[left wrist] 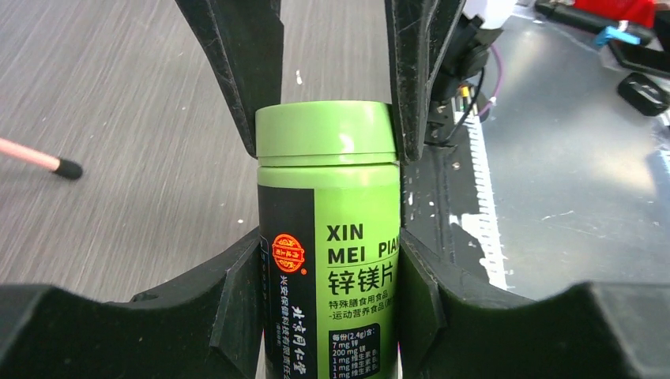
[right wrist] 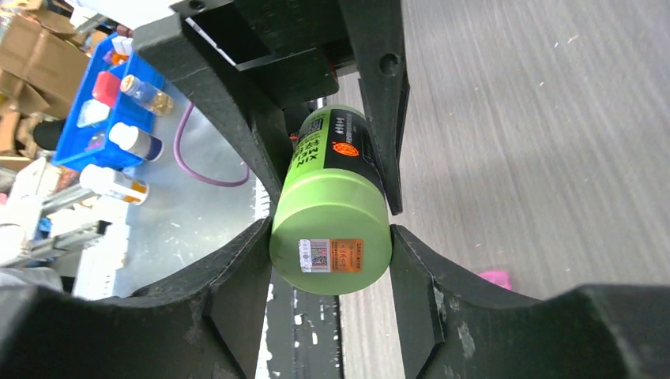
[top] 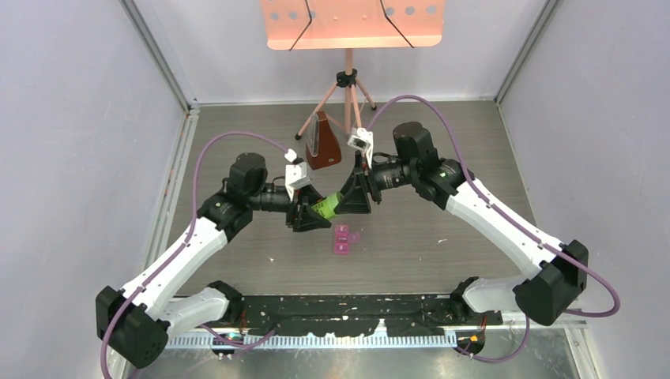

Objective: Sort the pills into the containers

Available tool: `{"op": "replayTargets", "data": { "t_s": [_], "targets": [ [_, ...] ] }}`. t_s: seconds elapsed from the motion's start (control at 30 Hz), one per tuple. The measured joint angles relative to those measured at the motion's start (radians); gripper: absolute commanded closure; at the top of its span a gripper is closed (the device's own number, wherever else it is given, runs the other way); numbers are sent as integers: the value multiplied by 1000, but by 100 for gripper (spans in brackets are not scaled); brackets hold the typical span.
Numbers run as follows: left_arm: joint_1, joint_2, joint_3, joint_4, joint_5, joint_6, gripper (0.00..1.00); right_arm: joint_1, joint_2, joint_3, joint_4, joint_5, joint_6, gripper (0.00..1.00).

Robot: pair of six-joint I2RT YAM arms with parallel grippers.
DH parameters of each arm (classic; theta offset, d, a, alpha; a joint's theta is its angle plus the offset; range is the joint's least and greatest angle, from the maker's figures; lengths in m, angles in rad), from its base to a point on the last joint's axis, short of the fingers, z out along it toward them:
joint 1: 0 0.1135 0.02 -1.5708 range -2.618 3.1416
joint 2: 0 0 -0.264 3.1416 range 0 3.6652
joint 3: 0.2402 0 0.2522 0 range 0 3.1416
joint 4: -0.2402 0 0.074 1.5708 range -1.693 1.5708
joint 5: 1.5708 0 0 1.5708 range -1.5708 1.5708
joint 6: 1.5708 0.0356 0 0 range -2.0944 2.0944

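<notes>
Both your tools are on one green bottle (left wrist: 328, 237), held between the arms in the air above the worktop (top: 442, 158).

Left tool (left wrist: 330, 272): jaws part-closed to the bottle's width, both fingers pressed flat against the labelled body, one on each side. No gap shows between the fingers and the label (left wrist: 348, 284).

Right tool (right wrist: 330, 264): also closed to the bottle's width, clamped on the cap (left wrist: 325, 130) end. In your left wrist view its two fingers come in from above and pinch the cap's sides. In your right wrist view the cap's flat top faces the camera and carries a small sticker.

From the top view the bottle lies tilted, with the body toward the left arm and the cap toward the right. The two tools meet almost tip to tip around it.

The pink box (top: 344, 238) sits on the worktop just in front of and below the held bottle, near the middle between the arms. Neither tool touches it. You cannot tell how its lids stand from this height.

The pills are too small to make out in any view.
</notes>
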Motion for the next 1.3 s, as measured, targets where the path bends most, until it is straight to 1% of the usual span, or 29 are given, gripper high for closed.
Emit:
{"op": "replayTargets", "data": {
  "t_s": [0.03,0.07,0.13,0.2,0.27,0.3,0.4,0.43,0.5,0.6,0.67,0.83,0.93,1.07,1.17,1.2,1.23,1.27,1.3],
  "targets": [
    [5,10,12,-1,26,-5,100,1,-13,-1,5,0,-24,68],
    [7,16,20,0,40,-7,100,2,-23,-2,6,2,-39,29],
    [8,27,35,1,60,-3,100,3,-42,-2,8,19,-64,0],
    [3,28,39,-9,80,7,100,1,-49,6,13,50,-72,4],
    [-2,28,39,-19,66,21,100,-3,-49,17,20,87,-59,4],
    [-3,28,36,-17,47,24,100,-4,-49,23,20,110,-40,2],
    [-7,15,16,-5,-44,42,100,-6,-45,42,22,178,85,20],
    [-9,12,10,-2,-74,49,100,-6,-40,55,14,197,125,22],
    [-18,8,2,-2,-144,77,100,-3,-16,100,-24,256,228,19],
    [-32,3,-9,8,-247,115,100,14,7,120,-56,367,356,12],
    [-37,-9,-27,24,-299,127,100,24,11,106,-69,419,422,11],
    [-39,-45,-92,98,-384,126,100,32,13,-6,-21,480,603,15],
    [-39,-53,-114,108,-412,122,100,35,13,-87,63,473,721,17],
    [-39,-55,-128,141,-417,107,100,44,22,-125,148,461,836,22],
    [-39,-59,-128,173,-417,93,100,50,31,-133,203,449,892,37],
    [-39,-60,-128,182,-417,91,100,51,31,-139,229,443,915,47],
    [-39,-60,-128,185,-417,88,100,51,31,-144,248,439,929,52],
    [-39,-60,-128,188,-417,83,100,51,31,-147,262,434,937,59],
    [-39,-61,-129,190,-417,76,100,51,32,-151,272,432,943,63]
  ]
}}
